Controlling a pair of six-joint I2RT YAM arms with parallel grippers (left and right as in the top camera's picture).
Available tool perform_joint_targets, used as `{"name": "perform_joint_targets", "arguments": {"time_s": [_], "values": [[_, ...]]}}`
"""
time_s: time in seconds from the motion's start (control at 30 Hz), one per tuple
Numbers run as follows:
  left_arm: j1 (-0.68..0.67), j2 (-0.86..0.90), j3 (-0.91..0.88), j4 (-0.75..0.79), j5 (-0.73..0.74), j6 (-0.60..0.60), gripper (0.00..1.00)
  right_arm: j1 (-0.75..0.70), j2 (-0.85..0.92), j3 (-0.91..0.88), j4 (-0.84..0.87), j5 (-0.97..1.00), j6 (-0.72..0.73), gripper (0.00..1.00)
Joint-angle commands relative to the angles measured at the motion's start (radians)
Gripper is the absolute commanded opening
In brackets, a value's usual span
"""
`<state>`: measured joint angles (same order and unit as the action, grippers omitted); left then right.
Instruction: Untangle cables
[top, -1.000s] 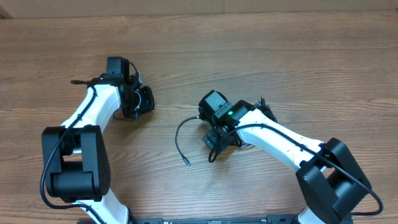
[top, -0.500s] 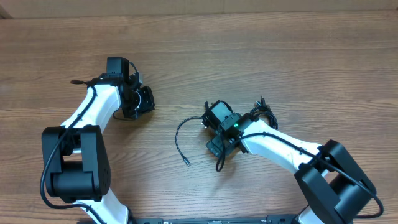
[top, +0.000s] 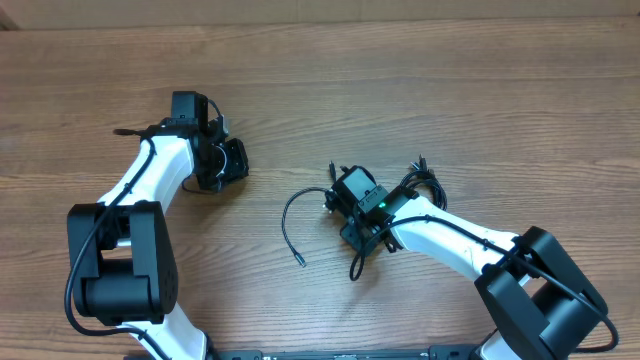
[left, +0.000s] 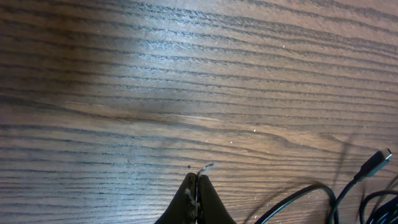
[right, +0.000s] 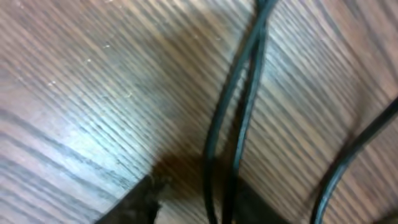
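A thin black cable (top: 284, 218) curves across the table's middle, its plug tip toward the front. More cables sit bunched (top: 425, 182) behind my right arm. My right gripper (top: 358, 238) is low over the wood. In the right wrist view two cable strands (right: 239, 118) run between its fingers (right: 140, 199). The strands lie against the right finger, and a gap shows beside the left one. My left gripper (top: 228, 160) rests at the left, shut (left: 198, 180), with only a tiny pale wisp at its tips. A looped cable (left: 298, 198) and a plug (left: 379, 158) lie to its right.
Bare wooden table surrounds both arms. A cable loop hangs down in front of the right gripper. A small plug tip (top: 122, 131) lies left of the left arm. The arm bases stand at the front edge.
My right gripper has shifted a little toward the front, down over the strands, and its jaws have narrowed around them. The left arm has not moved.
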<state>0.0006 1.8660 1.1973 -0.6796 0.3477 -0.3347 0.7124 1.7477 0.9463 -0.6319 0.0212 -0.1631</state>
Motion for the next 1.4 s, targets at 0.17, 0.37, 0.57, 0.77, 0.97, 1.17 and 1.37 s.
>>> {"name": "perform_joint_targets", "arguments": {"time_s": [0.17,0.37,0.57,0.77,0.97,1.17,1.37], "values": [[-0.001,-0.011,-0.002,0.004,0.012,-0.007,0.04,-0.001,0.051,0.032,-0.087,-0.056,0.033,0.04],[-0.001,-0.011,-0.002,0.005,0.013,-0.010,0.05,-0.001,0.051,0.163,-0.043,-0.057,0.040,0.04],[-0.001,-0.011,-0.002,0.003,0.013,-0.010,0.05,-0.001,0.051,0.248,0.105,0.004,0.192,0.04],[-0.001,-0.011,-0.002,0.003,0.019,-0.010,0.04,-0.001,0.051,0.248,0.307,0.003,0.395,0.04],[0.014,-0.011,-0.001,-0.001,0.008,-0.002,0.04,-0.001,0.051,0.248,0.471,0.012,0.456,0.06],[0.082,-0.011,-0.001,-0.027,0.013,-0.003,0.04,-0.015,0.051,0.269,0.476,0.010,0.506,0.37],[0.111,-0.011,-0.001,-0.034,0.078,0.000,0.07,-0.084,0.051,0.349,0.315,0.005,0.547,0.39]]}}
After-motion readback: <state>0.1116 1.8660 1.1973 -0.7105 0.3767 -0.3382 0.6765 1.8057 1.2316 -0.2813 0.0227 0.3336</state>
